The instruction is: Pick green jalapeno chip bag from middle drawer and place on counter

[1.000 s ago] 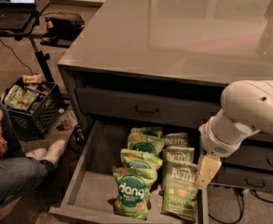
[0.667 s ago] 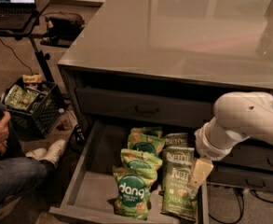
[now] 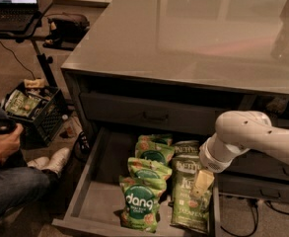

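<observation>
The middle drawer (image 3: 102,191) is pulled open, with dark walls and a paler floor. An olive-green jalapeno chip bag (image 3: 188,205) lies flat at its right side, with a second like bag (image 3: 185,148) behind it. Four brighter green "dang" bags (image 3: 140,201) lie to their left. My gripper (image 3: 200,185), cream-coloured, hangs from the white arm (image 3: 242,137) directly above the front jalapeno bag, low inside the drawer. The glossy grey counter (image 3: 198,33) spreads above the drawers.
A shallower drawer front with a small handle (image 3: 156,116) sits above the open drawer. A seated person (image 3: 6,172) is at the left, beside a black crate (image 3: 30,112) of items. A laptop stand (image 3: 16,14) stands at the far left.
My arm and gripper have moved left and down, from the drawer's right edge to over the front jalapeno bag.
</observation>
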You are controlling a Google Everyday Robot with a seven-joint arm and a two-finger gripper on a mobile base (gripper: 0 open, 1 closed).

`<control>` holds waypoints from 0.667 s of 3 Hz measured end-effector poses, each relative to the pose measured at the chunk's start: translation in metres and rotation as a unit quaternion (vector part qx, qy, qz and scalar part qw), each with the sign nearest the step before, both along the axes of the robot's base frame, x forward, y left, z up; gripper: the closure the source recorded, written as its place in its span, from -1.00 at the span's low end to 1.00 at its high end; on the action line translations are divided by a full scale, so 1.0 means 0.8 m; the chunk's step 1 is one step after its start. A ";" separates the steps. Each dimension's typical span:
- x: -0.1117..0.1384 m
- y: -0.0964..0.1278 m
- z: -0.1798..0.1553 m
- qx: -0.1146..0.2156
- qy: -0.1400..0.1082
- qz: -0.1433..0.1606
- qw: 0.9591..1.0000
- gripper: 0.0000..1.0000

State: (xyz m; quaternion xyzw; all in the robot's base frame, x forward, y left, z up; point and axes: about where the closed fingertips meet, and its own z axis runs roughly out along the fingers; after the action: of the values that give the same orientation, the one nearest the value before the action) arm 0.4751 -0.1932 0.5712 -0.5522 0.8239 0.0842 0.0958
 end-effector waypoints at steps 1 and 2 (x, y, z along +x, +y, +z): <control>0.008 -0.005 -0.037 0.004 0.016 -0.010 1.000 -0.76; 0.019 -0.005 -0.064 0.007 0.029 -0.016 0.999 -0.64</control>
State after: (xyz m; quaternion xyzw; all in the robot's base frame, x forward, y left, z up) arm 0.4903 -0.1976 0.5200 -0.5358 0.8343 0.1042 0.0772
